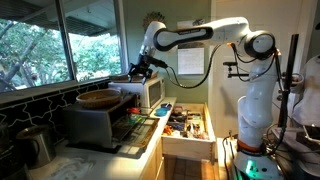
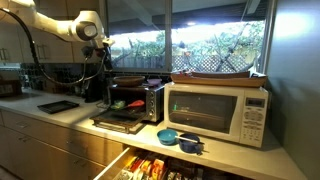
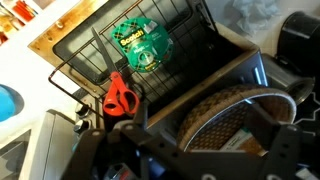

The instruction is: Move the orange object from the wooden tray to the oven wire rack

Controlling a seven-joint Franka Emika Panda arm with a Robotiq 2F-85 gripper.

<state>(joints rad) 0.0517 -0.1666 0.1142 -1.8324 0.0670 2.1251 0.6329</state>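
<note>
While orange object (image 3: 120,97) lies on oven wire rack (image 3: 80,55) | jaws apart, empty

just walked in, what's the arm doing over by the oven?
The Franka arm's gripper hangs over the small oven, above the wooden tray on top of it. In the wrist view the orange object already lies on the oven wire rack, next to a green roll. Nothing orange shows on the visible part of the tray. The fingers are open.
</note>
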